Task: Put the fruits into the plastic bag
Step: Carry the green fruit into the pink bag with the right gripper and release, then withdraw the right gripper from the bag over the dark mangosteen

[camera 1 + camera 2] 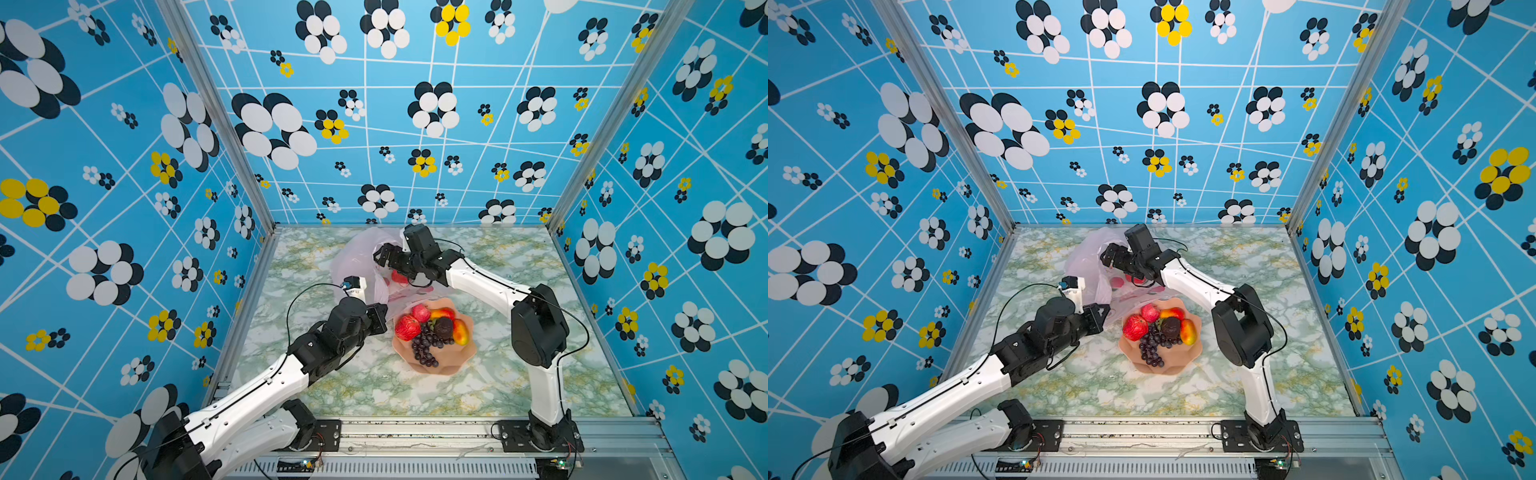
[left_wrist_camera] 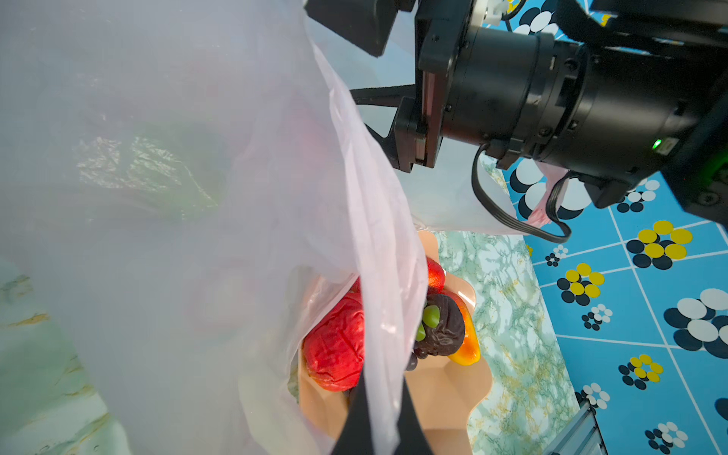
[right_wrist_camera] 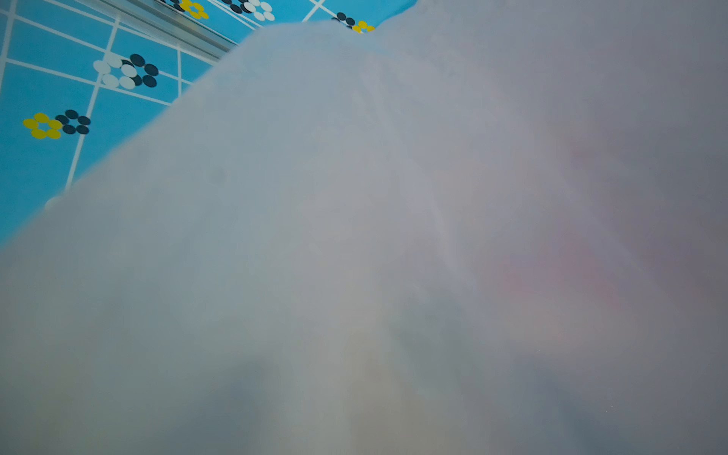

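Plainly, the left gripper (image 2: 382, 398) is clamped tight on a fold of the plastic bag (image 1: 357, 259), with the thin film running up between its two black fingers. Lifting that edge looks meant to hold the bag's mouth up and open on the side facing the peach scalloped bowl (image 1: 440, 368).

The bag lies at about eleven o'clock from the bowl, and its loose film drapes onto the bowl's rim at twelve o'clock.

The right gripper (image 1: 380, 257) reaches in from three o'clock, over the bag. In the left wrist view its fingers stand spread apart with nothing visible between them, and the tips are lost behind the film. The right wrist view is filled with blurred plastic, so I judge that this gripper is well inside the mouth, where a fruit would drop deep rather than roll off the lip. Whether the red patches beneath it are fruit or print, I cannot tell.

Most of the fruit is not yet bagged. In the bowl lie two red fruits (image 1: 407, 328), two mangoes (image 1: 460, 332), a maroon fruit (image 1: 443, 327) and the grape bunch (image 1: 426, 351).
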